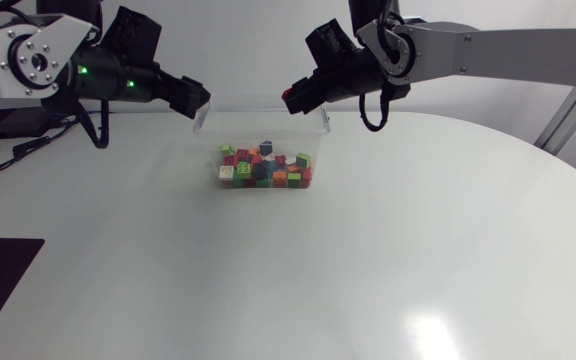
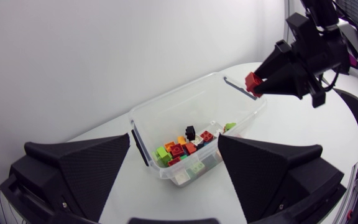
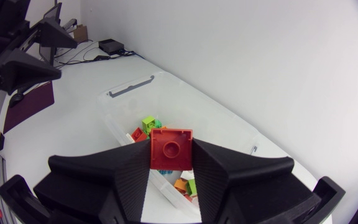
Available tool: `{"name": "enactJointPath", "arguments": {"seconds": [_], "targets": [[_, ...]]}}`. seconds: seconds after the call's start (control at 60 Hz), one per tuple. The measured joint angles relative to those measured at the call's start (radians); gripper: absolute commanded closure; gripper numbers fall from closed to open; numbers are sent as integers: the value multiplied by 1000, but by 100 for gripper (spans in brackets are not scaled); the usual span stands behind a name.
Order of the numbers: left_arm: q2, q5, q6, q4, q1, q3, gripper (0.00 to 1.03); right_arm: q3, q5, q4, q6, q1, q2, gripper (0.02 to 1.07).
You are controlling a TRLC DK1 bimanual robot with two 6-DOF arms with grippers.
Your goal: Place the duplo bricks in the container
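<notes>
Pinching a red brick [image 3: 171, 146] in the right gripper [image 3: 171, 157], fingers pressing on two opposite sides of it. Hanging it above the container [image 1: 263, 120], near the rim at one end and not over the middle. Holding the left gripper [image 2: 174, 171] spread wide and empty, just off the container's other end. Showing many bricks [image 1: 265, 167] of mixed colours inside the container, spread over its floor toward the near side.

Probably nearing the release, and risking a miss: letting go this close to the rim could be sending the brick against the wall's top edge and bouncing it out onto the counter [image 1: 368, 250] beside the container. Risking a tumble as well, since a brick dropping from this height onto the others may be skipping off the hard pieces and over the low wall. Possibly risking a knock on the container's rim if lowering without first shifting inward.
</notes>
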Motion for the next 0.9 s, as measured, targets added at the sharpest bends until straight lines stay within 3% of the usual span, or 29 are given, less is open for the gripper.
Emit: {"name": "enactJointPath", "arguments": {"seconds": [0.35,0.417,0.517,0.583,0.9], "targets": [[-166,0,0,-3,29,-185,5,122,26,74,11,0,150,71],[-196,0,0,-2,39,-216,5,146,30,77,11,0,182,59],[-247,0,0,4,49,-268,5,180,54,78,11,2,232,22],[-282,0,0,8,53,-306,5,190,72,80,11,6,255,9],[-459,-9,0,16,97,-451,5,113,76,110,11,-3,199,7]]}}
